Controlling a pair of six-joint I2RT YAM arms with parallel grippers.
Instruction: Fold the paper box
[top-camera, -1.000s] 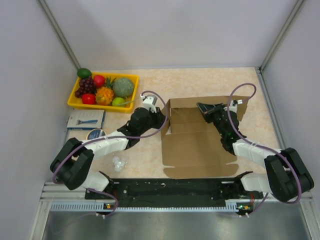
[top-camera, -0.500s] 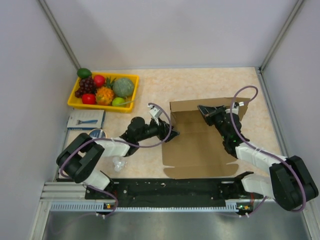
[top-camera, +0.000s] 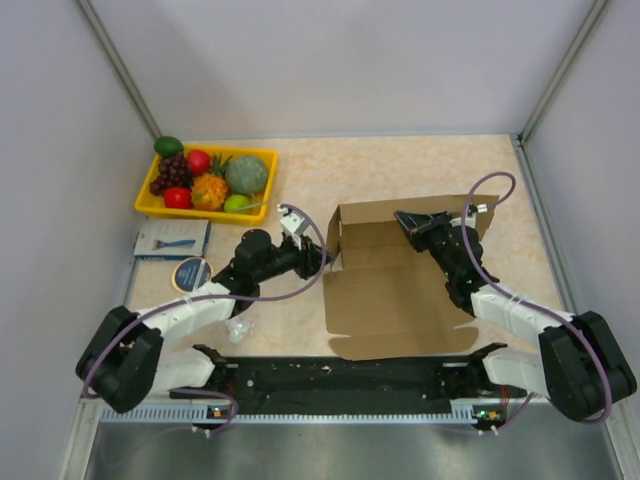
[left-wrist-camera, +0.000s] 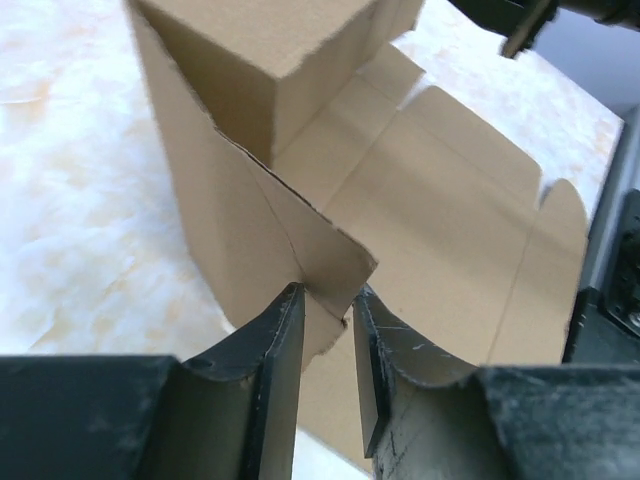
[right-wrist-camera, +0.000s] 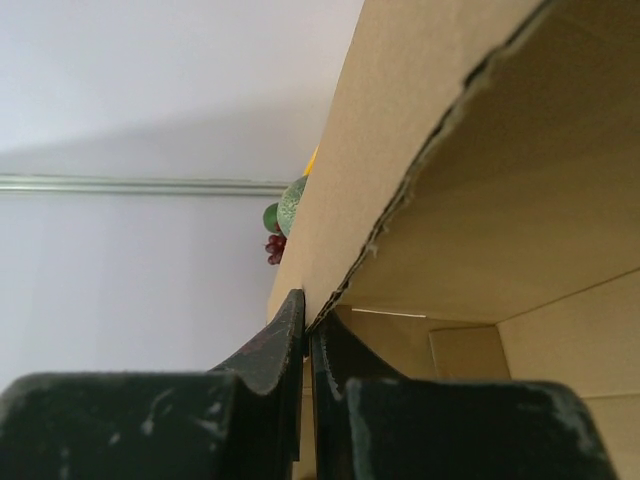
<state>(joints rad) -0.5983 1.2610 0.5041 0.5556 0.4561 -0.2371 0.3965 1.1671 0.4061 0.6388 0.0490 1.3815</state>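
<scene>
The paper box (top-camera: 400, 290) lies open on the table (top-camera: 400, 165), right of centre and nearer the near edge than the far one. Its base panel is flat, its rear wall stands upright, and its left side flap is raised.

Right gripper (top-camera: 412, 222): I see it at the top edge of the rear wall. In the right wrist view the gripper (right-wrist-camera: 307, 305) has its jaws closed together on that edge of the box (right-wrist-camera: 480, 200), with the card pinched between them.

Left gripper (top-camera: 320, 262): I see it at the box's left side, at the raised flap. In the left wrist view the gripper (left-wrist-camera: 325, 300) has its jaws standing apart, with the lower corner of the flap (left-wrist-camera: 320, 260) in the gap.

A yellow tray (top-camera: 206, 213) of fruit sits at the far left corner of the table. A blue-white packet (top-camera: 172, 240) lies just in front of it, and a round tin (top-camera: 192, 272) sits beside the packet's near edge.
</scene>
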